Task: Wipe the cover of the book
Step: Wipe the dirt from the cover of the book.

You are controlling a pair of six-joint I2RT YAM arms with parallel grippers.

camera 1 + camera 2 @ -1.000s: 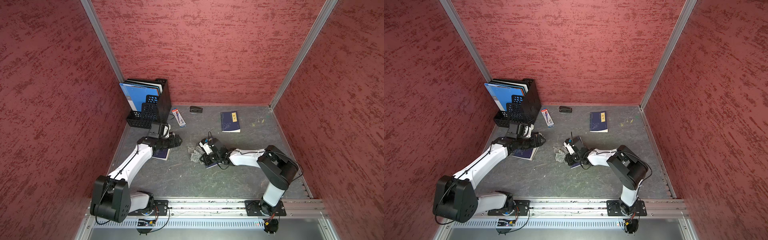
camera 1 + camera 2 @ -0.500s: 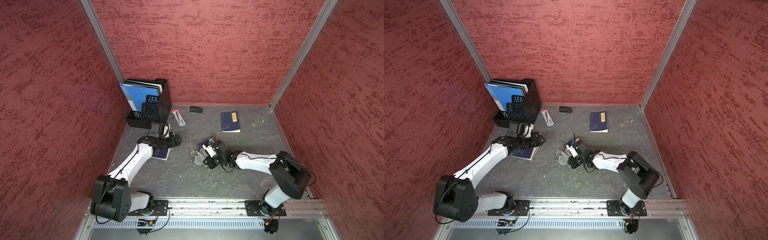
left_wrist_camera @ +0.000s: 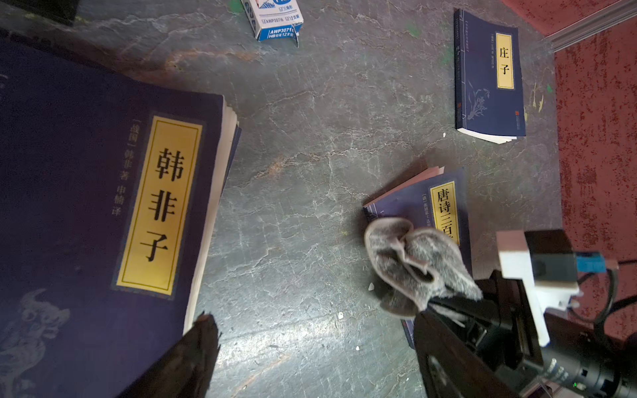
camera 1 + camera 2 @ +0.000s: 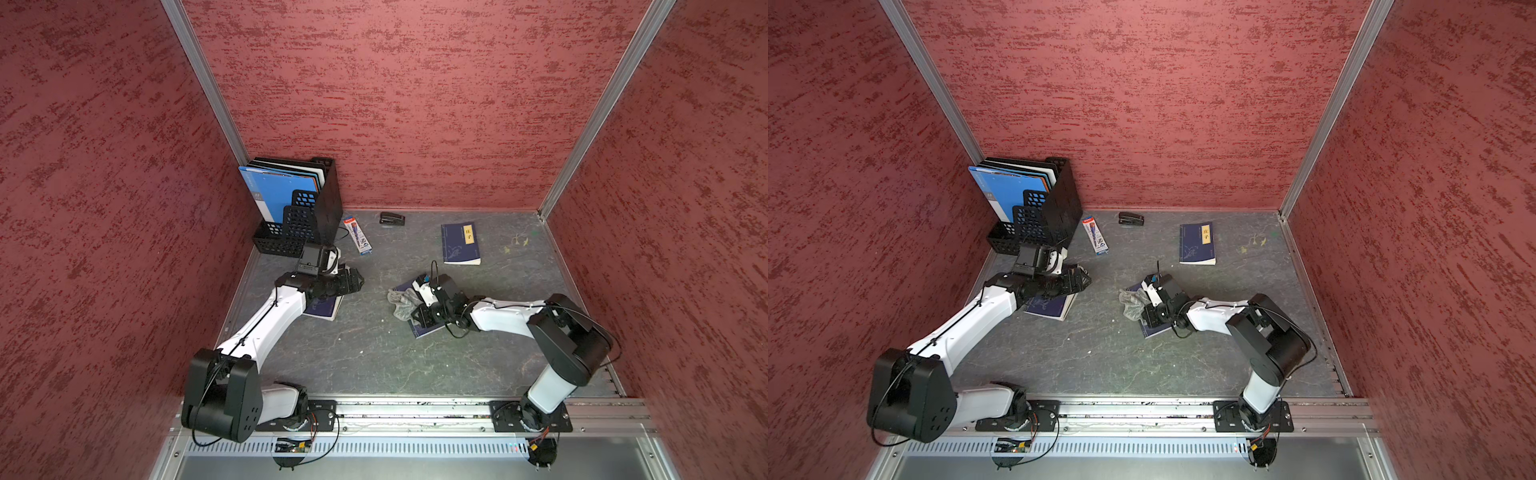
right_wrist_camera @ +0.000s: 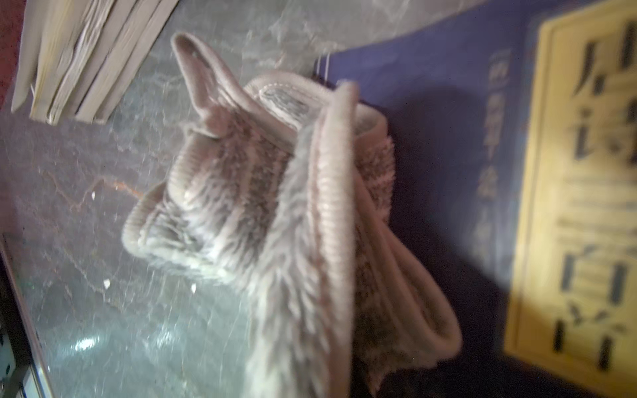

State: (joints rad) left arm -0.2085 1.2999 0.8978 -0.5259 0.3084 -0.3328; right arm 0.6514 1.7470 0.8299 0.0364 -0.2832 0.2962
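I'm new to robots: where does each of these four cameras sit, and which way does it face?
Top views: a twin camera high up in front, looking down into the red-walled booth; the left arm and right arm show whole in both top views.
Left wrist: on the left arm, looking low over the Han Feizi book toward the right gripper; its own dark fingertips show.
Right wrist: on the right arm, close on the grey cloth against the Tang poems book; its jaws don't show.
Shared: both wrist views show that cloth and book.
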